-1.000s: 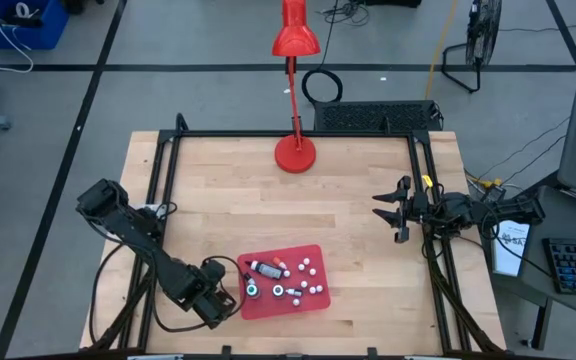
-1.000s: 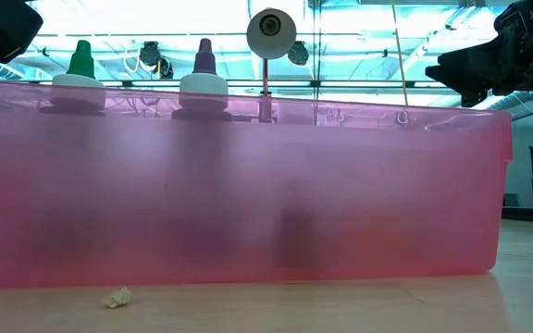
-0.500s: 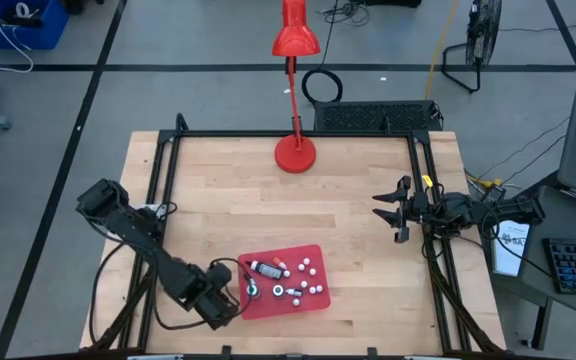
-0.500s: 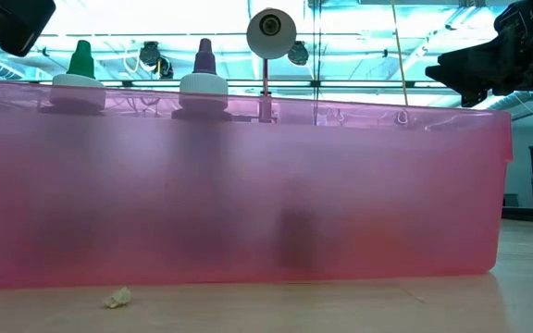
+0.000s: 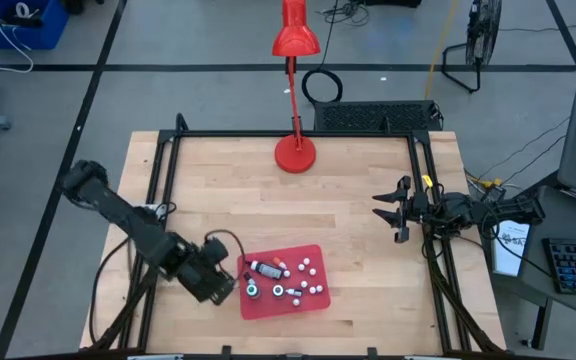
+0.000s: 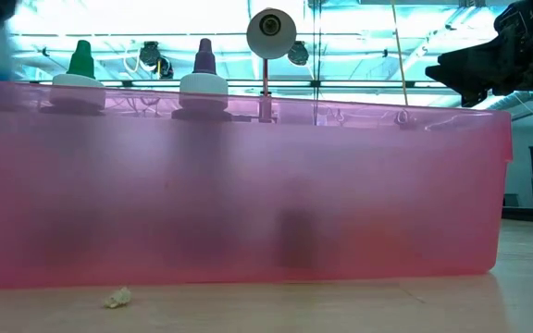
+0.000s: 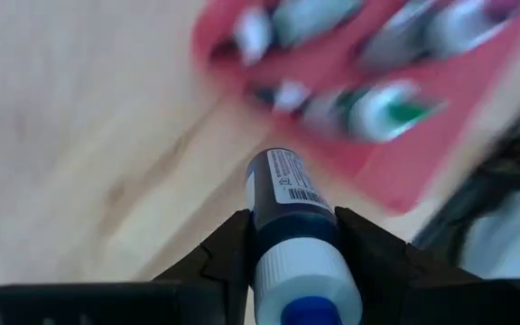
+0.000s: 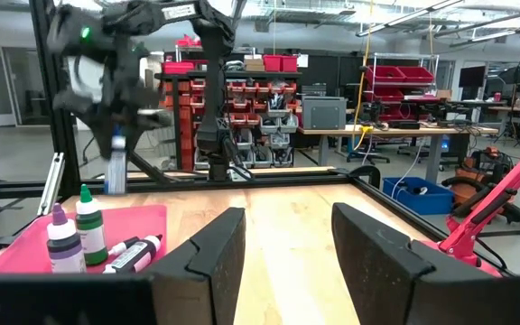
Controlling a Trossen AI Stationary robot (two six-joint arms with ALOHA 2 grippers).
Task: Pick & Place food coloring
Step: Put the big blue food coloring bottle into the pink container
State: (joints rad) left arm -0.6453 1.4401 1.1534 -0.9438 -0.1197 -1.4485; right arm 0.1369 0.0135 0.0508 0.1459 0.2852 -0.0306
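The food coloring bottles [image 5: 286,282] sit in a flat red tray [image 5: 313,300] near the table's near edge. A green-tipped [image 8: 87,224] and a purple-tipped bottle [image 8: 59,239] stand upright in it, and a dark one [image 8: 129,255] lies flat. My left gripper [image 7: 292,221] [image 5: 220,283] hovers off the tray's left edge, shut on a dark blue bottle [image 7: 283,194] with a white cap. My right gripper [image 8: 289,257] [image 5: 388,210] waits open at the table's right side. My left gripper pinches the dark blue bottle between its two fingers [image 7: 228,248], on the body's upper part just below the white cap [image 7: 293,233]. The fingers point down along the bottle, cap toward the wrist. The bottle [image 8: 116,167] hangs below the gripper, lifted clear of tray and table.
A red desk lamp's base [image 5: 295,153] stands at the table's far middle, its head over the far edge. A black frame [image 5: 163,170] runs along the table's sides. Bare wood [image 5: 228,200] lies between the tray and the lamp. A small crumb [image 6: 117,297] lies before the tray's near wall.
My left gripper has risen from the tray's left edge and drawn a little toward the table's left and far side, carrying the dark blue bottle up with it. It is now at the low view's top left corner.
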